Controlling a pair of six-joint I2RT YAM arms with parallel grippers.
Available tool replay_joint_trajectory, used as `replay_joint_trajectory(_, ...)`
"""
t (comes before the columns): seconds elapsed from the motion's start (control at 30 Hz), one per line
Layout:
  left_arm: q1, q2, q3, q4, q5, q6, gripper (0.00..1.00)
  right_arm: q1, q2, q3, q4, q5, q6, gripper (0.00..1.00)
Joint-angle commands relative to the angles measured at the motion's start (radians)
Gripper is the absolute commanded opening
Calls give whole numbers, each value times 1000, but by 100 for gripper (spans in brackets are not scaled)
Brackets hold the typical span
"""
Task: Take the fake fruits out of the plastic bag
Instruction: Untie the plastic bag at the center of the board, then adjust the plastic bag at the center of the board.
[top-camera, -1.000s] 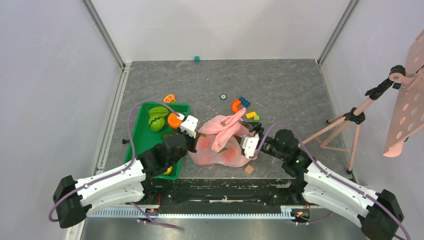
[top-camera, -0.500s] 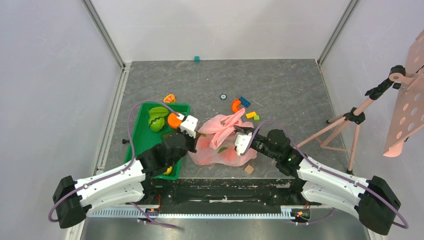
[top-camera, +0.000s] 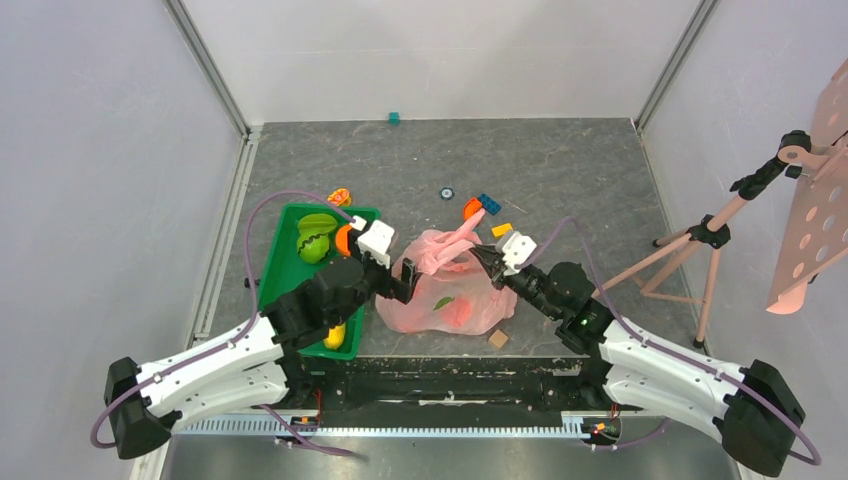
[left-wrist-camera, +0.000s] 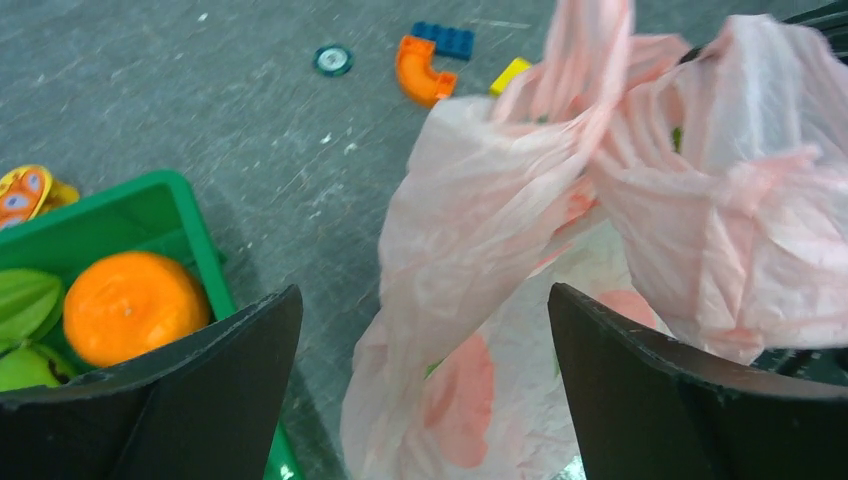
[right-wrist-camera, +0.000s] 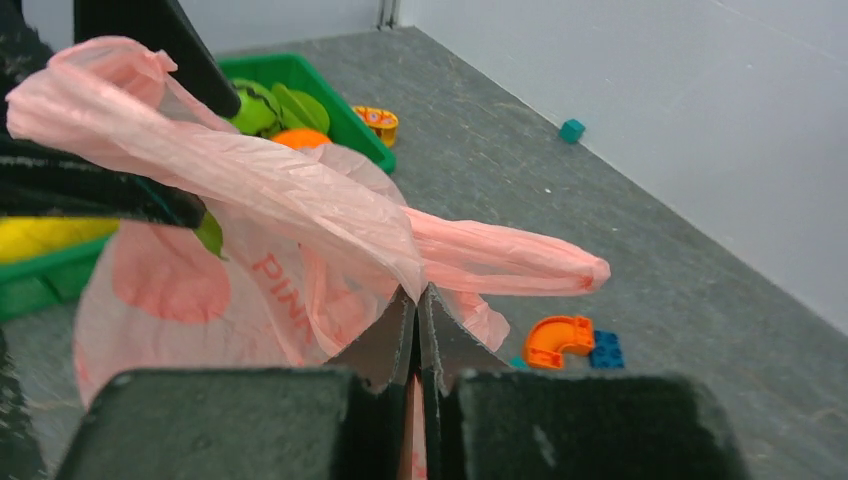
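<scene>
at the near edge of the desk (top-camera: 560, 180): bag (top-camera: 450, 290) between the arms, fruits (top-camera: 455, 312) inside, red through the film. right end effector (right-wrist-camera: 418, 300) pinched on the bag's top, likely holding the mouth up; left end effector (left-wrist-camera: 420, 295) wide, astride its side.

Green tray (top-camera: 285, 275) holds an orange ball (left-wrist-camera: 130, 305); orange arch block (left-wrist-camera: 418, 72) just beside blue brick (left-wrist-camera: 445, 40).

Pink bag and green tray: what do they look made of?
The pink bag looks like thin plastic film, translucent with slight sheen; it crinkles and drapes limp. The green tray is probably rigid moulded plastic, smooth, opaque; its walls stand straight.
</scene>
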Motion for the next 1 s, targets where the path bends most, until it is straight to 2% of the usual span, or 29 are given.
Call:
replay_joint_trajectory(0.0, 4, -16, 75, 28, 121, 73, 100, 4, -39, -20, 121, 24, 286, 0)
replay_joint_trajectory(0.2, 4, 60, 119, 54, 232, 134, 99, 3, -84, -53, 203, -31, 418, 0)
replay_joint_trajectory(0.5, 4, 199, 172, 100, 188, 202, 93, 3, -133, -36, 152, -52, 452, 0)
replay_joint_trajectory(0.57, 4, 221, 186, 100, 162, 218, 83, 4, -147, -33, 133, -48, 461, 0)
replay_joint_trajectory(0.63, 5, 237, 197, 100, 142, 226, 70, 3, -160, -35, 115, -36, 471, 0)
replay_joint_trajectory(0.7, 5, 246, 204, 100, 134, 232, 54, 3, -175, -38, 103, -22, 473, 0)
replay_joint_trajectory(0.77, 4, 248, 212, 100, 113, 225, 31, 3, -189, -41, 86, -1, 477, 0)
replay_joint_trajectory(0.8, 4, 248, 212, 100, 99, 220, 25, 3, -198, -41, 76, 14, 479, 0)
replay_joint_trajectory(0.97, 4, 222, 211, 180, 31, 206, 12, 3, -208, 7, -57, 205, 532, 0)
